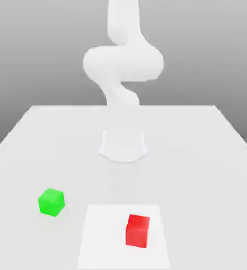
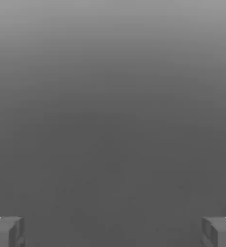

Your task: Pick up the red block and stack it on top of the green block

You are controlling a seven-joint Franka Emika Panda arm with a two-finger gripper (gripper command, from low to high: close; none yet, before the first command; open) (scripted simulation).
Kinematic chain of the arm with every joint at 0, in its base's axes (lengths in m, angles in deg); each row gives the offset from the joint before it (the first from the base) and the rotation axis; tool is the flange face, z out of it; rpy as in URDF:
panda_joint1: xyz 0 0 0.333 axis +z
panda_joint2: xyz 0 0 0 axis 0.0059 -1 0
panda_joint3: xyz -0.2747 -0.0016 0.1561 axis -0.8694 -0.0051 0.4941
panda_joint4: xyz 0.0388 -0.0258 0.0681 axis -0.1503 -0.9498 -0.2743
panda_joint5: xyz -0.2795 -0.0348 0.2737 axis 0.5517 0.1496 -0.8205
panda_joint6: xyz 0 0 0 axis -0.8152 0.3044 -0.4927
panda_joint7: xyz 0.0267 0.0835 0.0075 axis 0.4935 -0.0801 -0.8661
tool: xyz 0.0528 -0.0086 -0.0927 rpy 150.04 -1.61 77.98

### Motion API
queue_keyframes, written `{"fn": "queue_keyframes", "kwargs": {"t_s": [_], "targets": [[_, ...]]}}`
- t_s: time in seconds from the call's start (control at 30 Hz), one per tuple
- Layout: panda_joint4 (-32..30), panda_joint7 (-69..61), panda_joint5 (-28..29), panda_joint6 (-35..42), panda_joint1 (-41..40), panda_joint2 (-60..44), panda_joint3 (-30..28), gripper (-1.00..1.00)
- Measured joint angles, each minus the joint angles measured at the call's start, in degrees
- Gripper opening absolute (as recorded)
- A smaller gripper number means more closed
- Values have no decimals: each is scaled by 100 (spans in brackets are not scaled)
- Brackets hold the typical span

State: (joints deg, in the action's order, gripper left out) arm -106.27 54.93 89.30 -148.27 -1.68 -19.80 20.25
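The small bright red matte cube, the red block, stands on a paler square patch of the flat white bench. With the round white arm base as landmark, the red block lies in front of the base, toward the bench's near edge. The small bright green matte cube, the green block, stands also in front of the base but toward the exterior view's left, well apart from the red block. Bare bench lies between the two cubes. The smooth white arm rises above the base. In the hand view the gripper has its jaws wide apart, with nothing between the grey fingertips.
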Motion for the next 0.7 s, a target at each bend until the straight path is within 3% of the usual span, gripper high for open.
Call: {"fn": "queue_keyframes", "kwargs": {"t_s": [0.47,0.7], "targets": [[-1197,1349,514,-1470,-459,-2971,637,0],[-1795,1612,206,-2219,-395,-4372,745,0]]}}
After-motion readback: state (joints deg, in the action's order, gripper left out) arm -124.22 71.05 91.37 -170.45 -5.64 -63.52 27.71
